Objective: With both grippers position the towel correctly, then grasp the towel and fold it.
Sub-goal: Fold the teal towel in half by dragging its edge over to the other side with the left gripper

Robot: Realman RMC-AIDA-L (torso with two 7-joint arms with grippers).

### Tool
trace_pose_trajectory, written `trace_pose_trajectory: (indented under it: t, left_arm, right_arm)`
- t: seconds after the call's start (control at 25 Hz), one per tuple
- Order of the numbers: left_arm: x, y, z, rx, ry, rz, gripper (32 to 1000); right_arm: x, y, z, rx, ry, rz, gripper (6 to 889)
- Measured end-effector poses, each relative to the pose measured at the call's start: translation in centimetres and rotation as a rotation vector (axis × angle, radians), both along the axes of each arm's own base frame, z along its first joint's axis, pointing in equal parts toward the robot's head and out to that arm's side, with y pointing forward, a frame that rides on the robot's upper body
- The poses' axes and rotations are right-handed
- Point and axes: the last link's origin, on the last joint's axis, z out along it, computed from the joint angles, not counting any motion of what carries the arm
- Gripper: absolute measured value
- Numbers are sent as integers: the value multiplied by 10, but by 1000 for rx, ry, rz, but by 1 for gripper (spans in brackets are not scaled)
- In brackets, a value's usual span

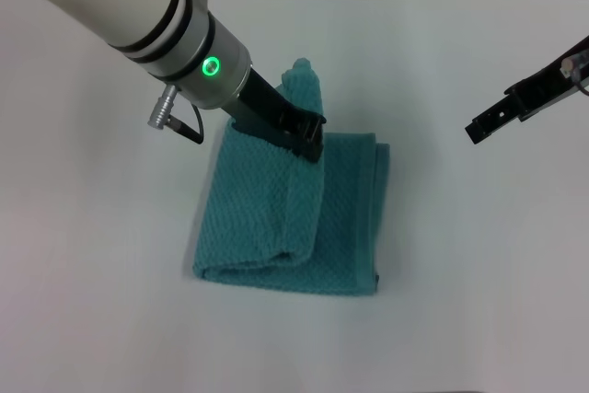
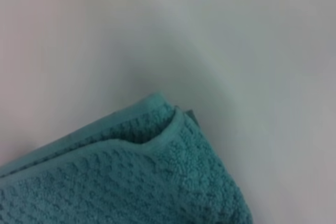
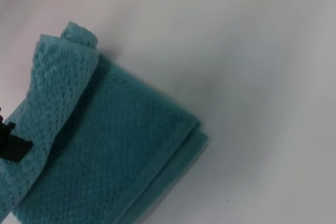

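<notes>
My left gripper (image 1: 311,140) is up above the table, holding up part of the towel (image 1: 340,218), near its far edge and about midway across. My fingers are pinched on a raised fold of the cloth: a narrow ridge of towel runs from the far side, past my black fingers, toward the near edge, standing up above the flat layers. A loose tip of the cloth pokes out beyond my gripper on the far side.

The towel lies on the white table (image 1: 92,273), a little left of the middle of the view. It is already doubled over into a thick, roughly square stack, with a rounded fold along the near edge and layered hems showing along the right side. My left wrist view shows one corner of it (image 2: 157,156), two hemmed layers stacked one over the other, resting on the bare table (image 2: 252,51).

My right gripper (image 1: 488,121) hangs well to the right of the towel, clear of it and touching nothing. I cannot tell how its jaws stand. From that wrist the towel (image 3: 121,140) shows as a folded block with the raised ridge along one side, and a bit of my left gripper (image 3: 13,145) shows black at the picture's edge, against the cloth.
</notes>
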Motion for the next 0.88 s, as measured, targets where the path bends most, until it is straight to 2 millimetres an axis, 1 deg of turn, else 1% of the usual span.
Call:
trace_pose_trajectory:
  t: [0.32,0.52,0.6,0.68,0.88]
  left_arm:
    - [3,2,5,-8,16,-11,143]
    - [17,-2,11,-36,26,-49,148]
    - [23,-3,8,-46,23,-63,149]
    - [24,-2,1,-51,27,-61,151]
    - [10,6,-14,-46,24,7,156]
  right_arm:
    - [2,-1,0,-1,0,-6,852]
    - [4,-2,0,-1,1,-10,852]
    - [2,-1,0,-1,1,-6,852]
    - [1,-1,0,-1,1,-3,852]
    - [1,0,0,-1,1,-2,852]
